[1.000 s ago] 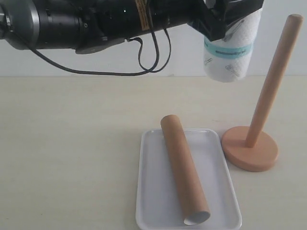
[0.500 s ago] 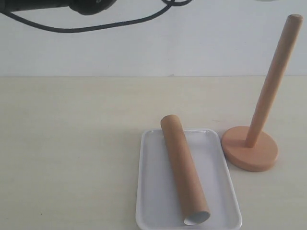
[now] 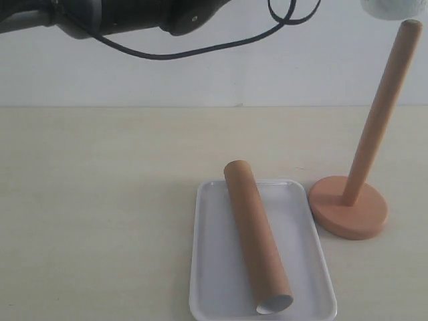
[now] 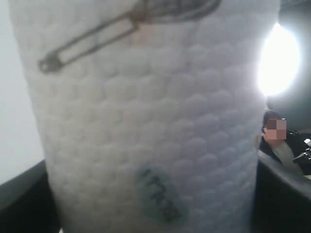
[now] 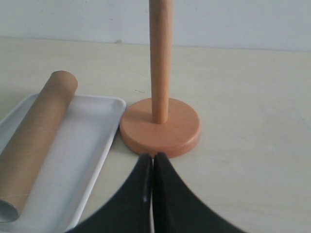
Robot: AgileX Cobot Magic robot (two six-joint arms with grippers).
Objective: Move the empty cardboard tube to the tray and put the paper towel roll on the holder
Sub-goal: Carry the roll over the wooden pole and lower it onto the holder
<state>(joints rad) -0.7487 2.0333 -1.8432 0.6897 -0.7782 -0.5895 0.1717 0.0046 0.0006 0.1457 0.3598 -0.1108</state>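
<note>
- Paper towel roll [image 3: 391, 7] hangs just above the rounded tip of the holder [image 3: 375, 127], with only its lower edge showing in the exterior view. Its hollow core is hidden in every view, so I cannot tell whether it lines up with the dowel.
- Left gripper [image 4: 153, 201] pinches the roll from both sides. Squeezing the soft paper may flatten the core, and a flattened core could snag on the tip.
- If the roll comes down off-centre, it could push the thin dowel sideways. The holder's disc base stands free on the desk [image 3: 100, 200], so the holder could topple.
- A toppled holder might fall towards the tray [image 3: 214, 267], which lies just beside its base. It could knock the empty cardboard tube [image 3: 256, 234] lying there over the low rim.
- Right gripper [image 5: 152, 158], fingers pressed together on nothing, stays above the desk, back from the holder, and gives it no steadying.
</note>
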